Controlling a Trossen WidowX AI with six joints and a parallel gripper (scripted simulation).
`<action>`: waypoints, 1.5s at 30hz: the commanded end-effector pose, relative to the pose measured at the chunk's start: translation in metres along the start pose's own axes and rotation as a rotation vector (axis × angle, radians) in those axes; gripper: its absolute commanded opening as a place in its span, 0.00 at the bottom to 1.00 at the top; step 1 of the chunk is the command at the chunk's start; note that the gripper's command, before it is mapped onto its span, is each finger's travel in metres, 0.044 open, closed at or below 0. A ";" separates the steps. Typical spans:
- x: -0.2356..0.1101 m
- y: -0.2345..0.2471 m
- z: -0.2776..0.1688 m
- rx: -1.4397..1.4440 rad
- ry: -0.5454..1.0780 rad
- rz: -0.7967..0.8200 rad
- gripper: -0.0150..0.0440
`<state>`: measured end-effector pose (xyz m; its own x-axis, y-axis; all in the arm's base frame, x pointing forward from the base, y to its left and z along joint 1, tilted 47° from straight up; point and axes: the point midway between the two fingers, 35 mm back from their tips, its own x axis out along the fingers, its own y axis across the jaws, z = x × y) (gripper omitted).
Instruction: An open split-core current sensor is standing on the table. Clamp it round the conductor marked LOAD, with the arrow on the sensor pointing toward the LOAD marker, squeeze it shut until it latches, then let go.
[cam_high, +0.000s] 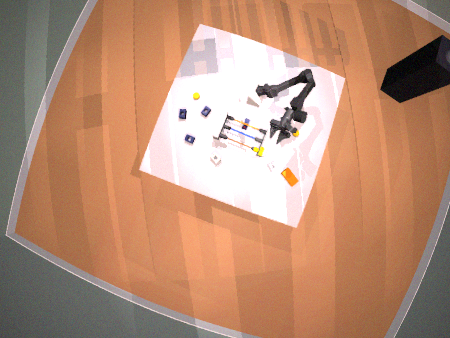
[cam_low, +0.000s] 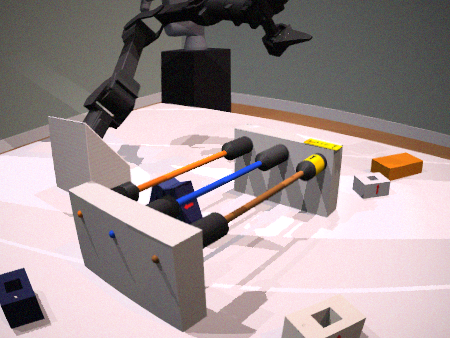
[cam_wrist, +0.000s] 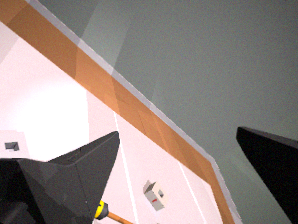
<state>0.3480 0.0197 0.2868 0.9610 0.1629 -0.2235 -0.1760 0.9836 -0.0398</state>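
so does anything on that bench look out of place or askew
One thing: a dark blue sensor block with a red arrow sits among the conductors, around or beside the blue one, not the brown conductor ending at the yellow collar.

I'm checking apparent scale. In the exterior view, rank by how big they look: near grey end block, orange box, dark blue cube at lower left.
1. Near grey end block, clearly largest.
2. Dark blue cube; the cube sits nearer the camera.
3. Orange box.

blue sensor (cam_low: 176, 196) under conductors, hand (cam_low: 286, 36) spread
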 end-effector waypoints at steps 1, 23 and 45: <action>0.025 0.013 -0.030 -0.002 0.215 0.165 1.00; 0.053 0.055 -0.084 0.425 0.736 0.835 1.00; 0.019 0.024 -0.162 0.496 0.854 0.727 0.80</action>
<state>0.3497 0.0523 0.1552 0.2045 0.7881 -0.5806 -0.4061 0.6080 0.6822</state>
